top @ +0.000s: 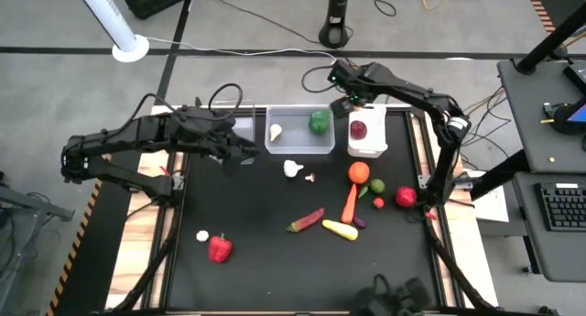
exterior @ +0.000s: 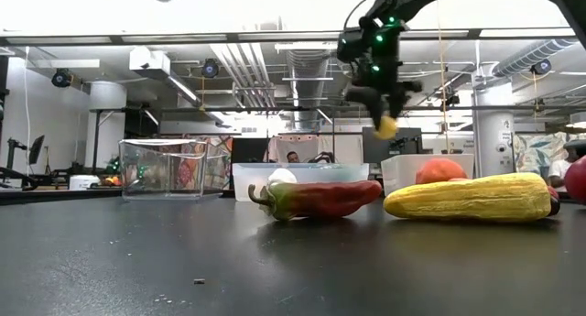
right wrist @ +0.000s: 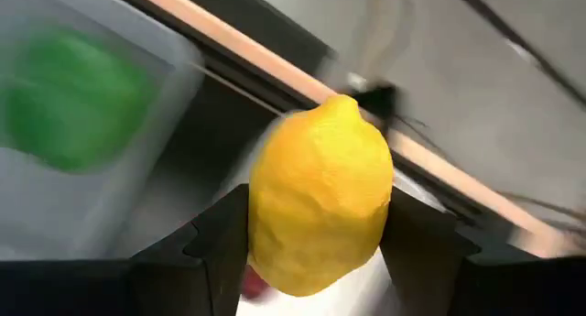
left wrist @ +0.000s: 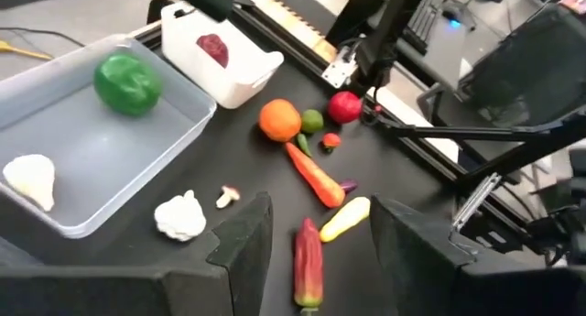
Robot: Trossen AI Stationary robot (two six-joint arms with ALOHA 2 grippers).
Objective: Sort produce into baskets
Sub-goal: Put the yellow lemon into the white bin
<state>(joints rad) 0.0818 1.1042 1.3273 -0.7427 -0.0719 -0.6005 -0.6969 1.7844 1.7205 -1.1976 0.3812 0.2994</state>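
Right gripper [right wrist: 316,234] is up in the air over the back edge of the table, about 1 o'clock from table centre, between the wide clear bin [top: 298,130] and the white bin [top: 367,137]. Its jaws are clenched on a yellow lemon [right wrist: 320,195]; in the low view the lemon [exterior: 387,126] hangs well above the bins.

Left gripper [left wrist: 316,238] sits at about 10 o'clock, near the narrow clear bin [exterior: 169,168], jaws released with nothing between them.

Wide clear bin holds a green pepper [top: 319,122] and a white garlic piece [top: 276,132]. White bin holds a dark red fruit [top: 358,129].

Loose on the black table [top: 265,261]:
- white cauliflower [top: 292,168] and a small mushroom [top: 309,178], just in front of the wide bin
- orange tomato [top: 358,172], carrot [top: 349,203], lime [top: 377,186] and red apple [top: 406,197], around 3 o'clock
- long red pepper [top: 306,221] and yellow squash [top: 340,230], near centre
- red bell pepper [top: 219,249] with a small white bit [top: 202,235], at 7 o'clock
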